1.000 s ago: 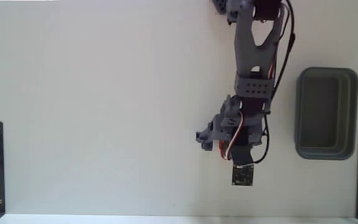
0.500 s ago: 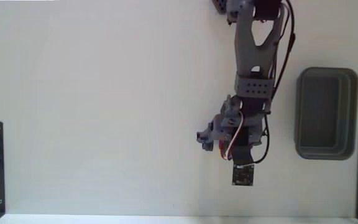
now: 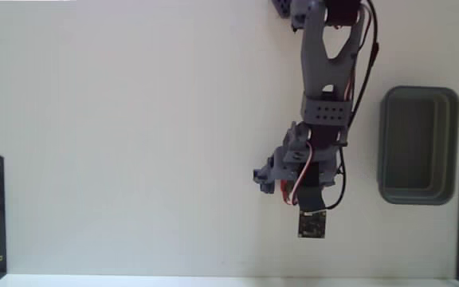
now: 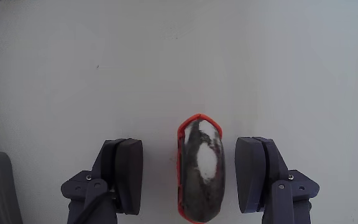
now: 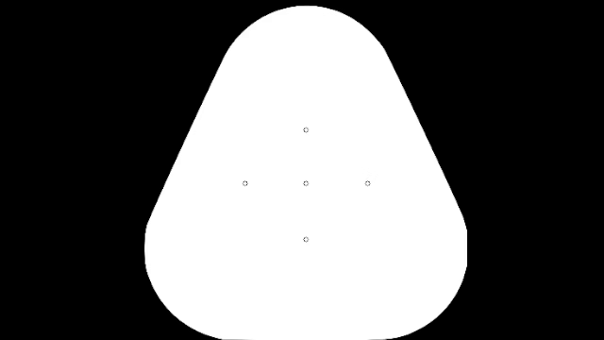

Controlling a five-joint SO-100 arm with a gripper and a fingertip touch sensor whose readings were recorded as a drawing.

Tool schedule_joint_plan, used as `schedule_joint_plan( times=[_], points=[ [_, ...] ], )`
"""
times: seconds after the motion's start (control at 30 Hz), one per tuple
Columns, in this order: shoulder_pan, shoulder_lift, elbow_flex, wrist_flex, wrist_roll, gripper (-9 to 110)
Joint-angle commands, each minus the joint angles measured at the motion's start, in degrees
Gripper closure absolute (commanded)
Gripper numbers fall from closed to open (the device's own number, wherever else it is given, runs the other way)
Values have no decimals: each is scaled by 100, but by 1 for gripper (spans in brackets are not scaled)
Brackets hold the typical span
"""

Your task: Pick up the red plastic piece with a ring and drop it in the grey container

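Your gripper (image 4: 191, 177) has its jaws spread w/ the red piece (image 4: 199, 171) lying on the table (image 4: 179, 68) between them, nearer the right finger (image 4: 253, 171), untouched. Looks light, stiff, prob. slick plastic, so pinch across its long sides, mid-length. Grey container (image 3: 418, 145) sits well apart, right in fixed view; open table btw, nothing to dodge.

Grey container (image 3: 418, 146) right of arm (image 3: 325, 96).
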Motion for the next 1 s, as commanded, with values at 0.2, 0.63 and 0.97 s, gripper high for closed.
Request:
schedule_joint_plan(
  times=[0.2,0.63,0.97],
  points=[
    [56,148,-47,-25,9,14],
    [56,148,-47,-25,9,18],
    [56,148,-47,-25,9,21]
  ],
)
